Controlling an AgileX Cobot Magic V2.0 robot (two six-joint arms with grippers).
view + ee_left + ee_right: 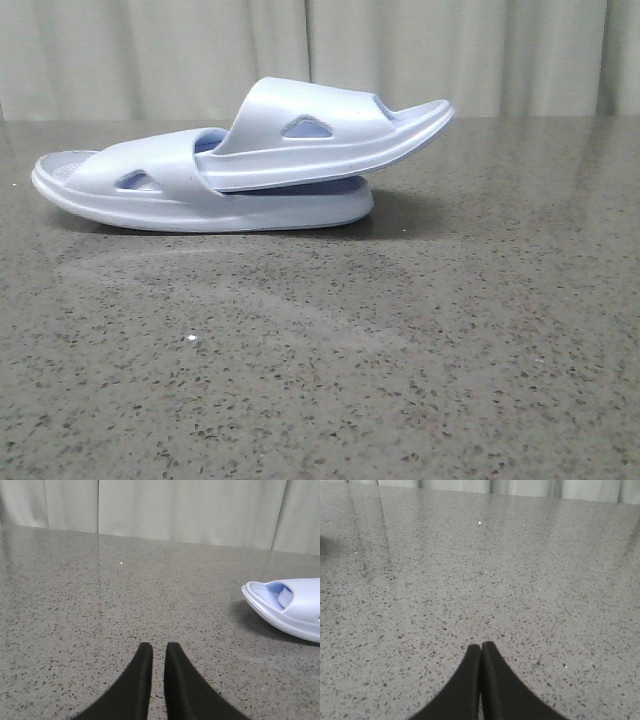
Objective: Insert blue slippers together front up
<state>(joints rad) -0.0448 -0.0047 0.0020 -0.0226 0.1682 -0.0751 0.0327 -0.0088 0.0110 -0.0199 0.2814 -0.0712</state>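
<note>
The two blue slippers lie joined on the table in the front view. The lower slipper [120,185] lies flat with one end to the left. The upper slipper [320,125] is pushed under the lower one's strap and slants up to the right. One end of a slipper also shows in the left wrist view [292,605]. My left gripper [159,647] hovers over bare table well away from it, fingers almost together with a narrow slit and nothing between them. My right gripper [481,646] is shut and empty over bare table. Neither gripper shows in the front view.
The speckled grey stone table [400,350] stretches all around the slippers. A pale curtain [150,50] hangs behind the table's far edge.
</note>
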